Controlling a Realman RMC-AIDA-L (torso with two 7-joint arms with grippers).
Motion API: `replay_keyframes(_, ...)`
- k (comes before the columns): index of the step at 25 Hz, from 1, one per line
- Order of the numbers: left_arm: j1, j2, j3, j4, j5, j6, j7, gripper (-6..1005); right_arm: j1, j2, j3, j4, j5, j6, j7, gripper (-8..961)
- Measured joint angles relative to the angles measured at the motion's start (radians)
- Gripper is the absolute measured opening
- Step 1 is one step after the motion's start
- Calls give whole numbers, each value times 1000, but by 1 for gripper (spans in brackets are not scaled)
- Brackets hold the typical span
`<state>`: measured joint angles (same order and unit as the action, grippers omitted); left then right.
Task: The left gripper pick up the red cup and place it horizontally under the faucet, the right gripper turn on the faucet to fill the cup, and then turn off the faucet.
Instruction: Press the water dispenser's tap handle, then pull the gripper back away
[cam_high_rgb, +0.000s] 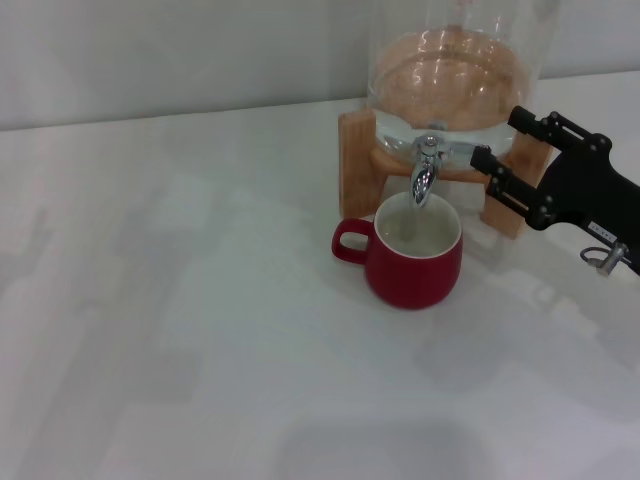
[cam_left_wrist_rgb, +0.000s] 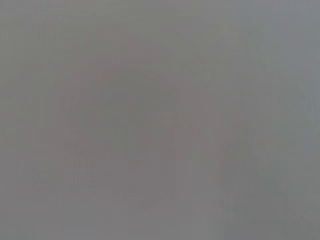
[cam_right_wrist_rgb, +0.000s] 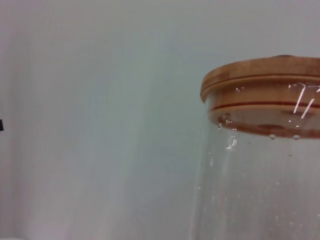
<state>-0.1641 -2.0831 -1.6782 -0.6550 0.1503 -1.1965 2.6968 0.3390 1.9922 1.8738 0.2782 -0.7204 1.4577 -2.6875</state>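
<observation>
The red cup (cam_high_rgb: 412, 262) stands upright on the white table, its opening right under the spout of the chrome faucet (cam_high_rgb: 427, 172), its handle toward the left. I cannot tell whether water is flowing. My right gripper (cam_high_rgb: 500, 138) is just right of the faucet at lever height, with its two black fingers apart and nothing held between them. My left gripper is out of the head view, and the left wrist view shows only plain grey.
The glass jar (cam_high_rgb: 455, 70) holds water and sits on a wooden stand (cam_high_rgb: 357, 150) at the back. The right wrist view shows the jar's glass wall (cam_right_wrist_rgb: 260, 190) and wooden lid (cam_right_wrist_rgb: 260, 80). The white table (cam_high_rgb: 200, 330) stretches to the left and front.
</observation>
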Motion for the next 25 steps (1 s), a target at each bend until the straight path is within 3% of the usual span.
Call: replay_keyframes(25, -5, 2, 0, 0, 0, 0, 0, 853, -21, 4, 28, 5, -3, 0, -2, 610)
